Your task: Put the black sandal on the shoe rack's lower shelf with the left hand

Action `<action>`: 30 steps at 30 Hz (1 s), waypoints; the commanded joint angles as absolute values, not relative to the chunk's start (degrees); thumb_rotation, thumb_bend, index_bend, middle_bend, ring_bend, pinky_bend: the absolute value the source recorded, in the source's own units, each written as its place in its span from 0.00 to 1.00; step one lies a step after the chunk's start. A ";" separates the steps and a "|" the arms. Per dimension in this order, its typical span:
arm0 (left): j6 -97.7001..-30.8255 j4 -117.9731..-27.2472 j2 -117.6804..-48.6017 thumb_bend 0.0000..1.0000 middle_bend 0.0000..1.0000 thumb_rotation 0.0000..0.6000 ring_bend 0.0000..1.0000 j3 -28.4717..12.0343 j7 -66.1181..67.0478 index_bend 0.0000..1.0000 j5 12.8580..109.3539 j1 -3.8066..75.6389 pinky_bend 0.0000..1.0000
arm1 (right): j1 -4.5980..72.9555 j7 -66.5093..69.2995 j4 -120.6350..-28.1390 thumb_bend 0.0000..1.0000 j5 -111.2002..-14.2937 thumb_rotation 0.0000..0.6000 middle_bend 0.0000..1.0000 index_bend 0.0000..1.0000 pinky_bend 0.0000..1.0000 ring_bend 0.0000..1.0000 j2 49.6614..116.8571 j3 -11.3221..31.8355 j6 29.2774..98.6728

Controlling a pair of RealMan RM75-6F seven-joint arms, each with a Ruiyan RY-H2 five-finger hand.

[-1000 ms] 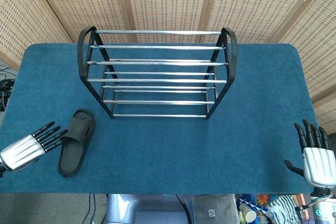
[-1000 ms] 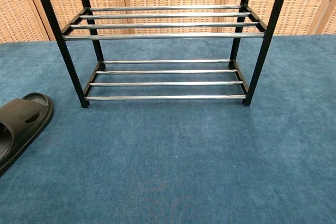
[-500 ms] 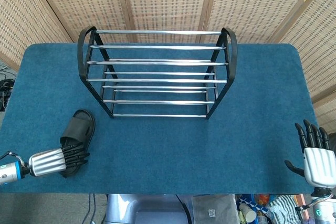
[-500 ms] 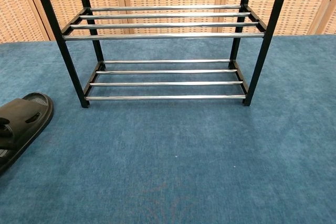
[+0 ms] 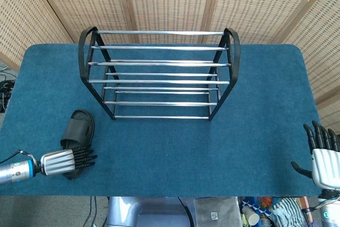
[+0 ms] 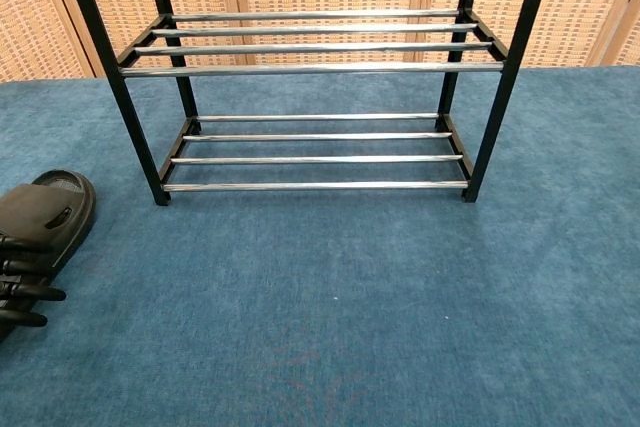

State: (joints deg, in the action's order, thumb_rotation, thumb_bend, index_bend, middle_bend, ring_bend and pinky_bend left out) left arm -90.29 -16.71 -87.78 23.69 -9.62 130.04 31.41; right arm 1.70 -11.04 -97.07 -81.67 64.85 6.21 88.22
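Near the front-left corner of the blue carpeted table (image 5: 255, 131), the black rubber slide sandal (image 5: 79, 128) is laid with its long axis running front to back, its rounded far end directed toward the black-framed shoe rack with chrome bars (image 5: 159, 73). The left hand (image 5: 68, 161) is placed over its near end, fingers (image 6: 25, 292) extended across it; a grip cannot be confirmed. The right hand (image 5: 321, 158) is held spread and unladen at the front-right edge. Woven cane screen panels (image 5: 170, 1) are seen behind.

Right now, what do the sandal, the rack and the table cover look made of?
Black sandal: matte moulded rubber or foam, seemingly.
Shoe rack: shiny chrome-like metal bars on black frames, metal or plastic.
Table cover: blue napped fabric, felt- or carpet-like.
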 commanded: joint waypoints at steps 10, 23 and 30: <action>-89.72 -16.25 -88.44 0.10 0.03 1.00 0.00 26.02 -10.03 0.06 128.91 32.26 0.03 | 1.65 -9.66 -97.12 0.00 -80.80 1.00 0.00 0.00 0.00 0.00 64.17 6.67 88.02; -92.13 -16.07 -89.57 0.10 0.56 1.00 0.39 27.63 -9.22 0.65 128.23 32.29 0.39 | 1.50 -7.88 -97.30 0.00 -81.49 1.00 0.00 0.00 0.00 0.00 63.44 6.41 88.08; -96.54 -16.10 -89.49 0.10 0.57 1.00 0.40 27.69 -5.49 0.67 127.95 32.55 0.40 | 1.60 -8.06 -97.45 0.00 -81.85 1.00 0.00 0.00 0.00 0.00 63.48 6.13 87.85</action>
State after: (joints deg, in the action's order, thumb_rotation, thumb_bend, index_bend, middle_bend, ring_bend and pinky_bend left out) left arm -95.54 -15.95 -89.63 27.69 -6.48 128.03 32.38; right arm 1.61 -8.08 -97.45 -81.86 63.48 6.12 87.83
